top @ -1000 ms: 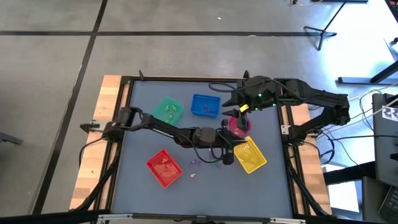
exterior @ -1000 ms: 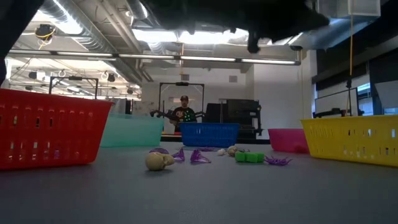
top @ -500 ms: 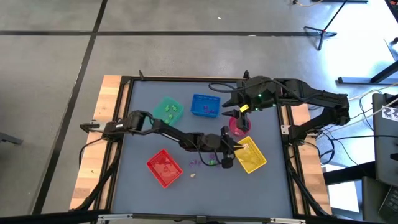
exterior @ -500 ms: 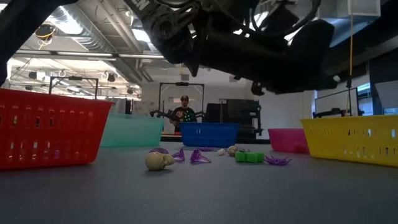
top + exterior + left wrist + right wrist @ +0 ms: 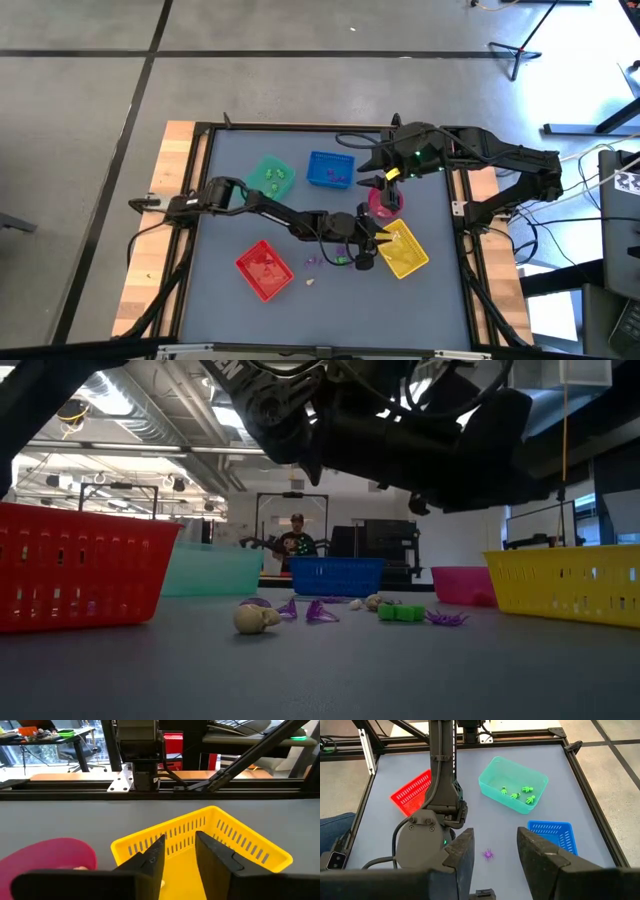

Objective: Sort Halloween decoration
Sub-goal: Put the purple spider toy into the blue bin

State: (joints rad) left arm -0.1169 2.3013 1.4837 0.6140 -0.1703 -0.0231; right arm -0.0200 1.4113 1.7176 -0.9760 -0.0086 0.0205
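Note:
The Halloween decoration lies loose mid-table: a pale skull (image 5: 257,619), purple spiders (image 5: 320,612), a green piece (image 5: 400,613), and one more purple spider (image 5: 488,854). My left gripper (image 5: 180,837) reaches nearly level over the near rim of the yellow tray (image 5: 405,252). It is open, and the tray's far wall and floor show between its fingers. My right gripper (image 5: 495,832) hangs open, high above the pink bowl (image 5: 383,203), holding nothing. Green figures lie in the green tray (image 5: 515,792).
The red tray (image 5: 264,270) stands near left, the green tray (image 5: 270,177) and blue tray (image 5: 330,170) at the far middle. My left arm (image 5: 280,210) stretches across the table's middle. A person (image 5: 296,540) sits far behind the table.
My left arm has come down toward the yellow tray, dropping into the low view from above, and has then held still over the tray. The trinkets on the table have not moved.

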